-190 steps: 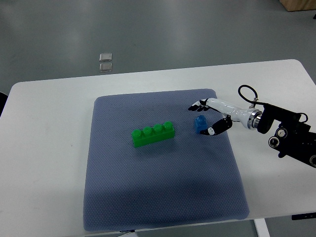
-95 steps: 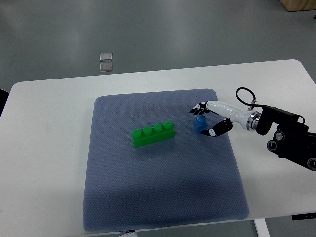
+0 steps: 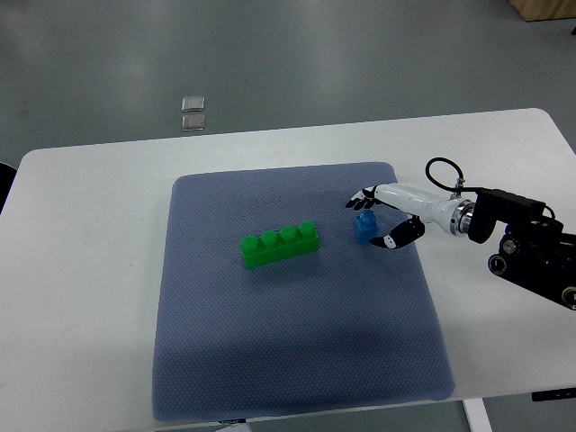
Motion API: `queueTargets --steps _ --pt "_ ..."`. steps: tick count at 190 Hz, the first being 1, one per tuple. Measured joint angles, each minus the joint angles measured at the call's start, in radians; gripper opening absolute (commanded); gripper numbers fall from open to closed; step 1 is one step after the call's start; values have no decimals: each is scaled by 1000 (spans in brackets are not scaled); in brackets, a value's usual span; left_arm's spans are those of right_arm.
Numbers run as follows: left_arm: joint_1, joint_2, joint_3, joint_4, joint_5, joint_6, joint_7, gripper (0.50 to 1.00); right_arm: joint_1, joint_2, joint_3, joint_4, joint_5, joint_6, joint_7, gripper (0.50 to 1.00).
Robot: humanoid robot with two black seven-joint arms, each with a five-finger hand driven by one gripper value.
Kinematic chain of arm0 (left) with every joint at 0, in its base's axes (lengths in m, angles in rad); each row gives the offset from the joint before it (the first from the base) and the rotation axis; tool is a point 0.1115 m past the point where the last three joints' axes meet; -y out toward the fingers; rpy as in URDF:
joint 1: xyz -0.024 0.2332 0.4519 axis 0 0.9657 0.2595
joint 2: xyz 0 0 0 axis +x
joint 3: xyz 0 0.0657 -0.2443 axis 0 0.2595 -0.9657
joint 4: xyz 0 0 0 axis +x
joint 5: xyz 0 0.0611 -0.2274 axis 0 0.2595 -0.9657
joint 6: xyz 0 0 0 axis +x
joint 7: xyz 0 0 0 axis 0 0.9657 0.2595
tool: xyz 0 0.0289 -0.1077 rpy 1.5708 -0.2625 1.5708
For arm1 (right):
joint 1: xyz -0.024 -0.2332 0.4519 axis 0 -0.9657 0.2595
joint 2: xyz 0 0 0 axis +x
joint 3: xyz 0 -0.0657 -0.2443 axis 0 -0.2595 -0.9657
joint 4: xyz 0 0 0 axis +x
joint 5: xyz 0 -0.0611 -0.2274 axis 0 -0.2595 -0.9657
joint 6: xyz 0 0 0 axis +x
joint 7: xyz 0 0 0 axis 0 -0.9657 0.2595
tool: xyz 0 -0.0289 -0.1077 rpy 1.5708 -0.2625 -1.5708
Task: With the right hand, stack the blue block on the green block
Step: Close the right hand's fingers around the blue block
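The right hand brackets the blue block on the grey mat, toward the bench's right edge, fingers spread around it, no grip yet. Close off-centre and that small block could squirt away or tip. The green block lies left, path between them clear.
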Motion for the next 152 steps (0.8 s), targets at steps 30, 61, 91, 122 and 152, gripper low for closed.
queueTargets --steps 30,61,91,122,152 --pt "0 0 0 0 0 0 0 1000 1 0 -3 0 -14 0 0 699" --pt "0 0 0 0 0 0 0 1000 8 2 -4 0 -18 0 0 690" --pt "0 0 0 0 0 0 0 1000 10 3 -10 0 -21 1 0 668" --pt "0 0 0 0 0 0 0 1000 11 6 -24 0 -24 -3 0 666" --pt "0 0 0 0 0 0 0 1000 11 8 -29 0 -26 -5 0 652"
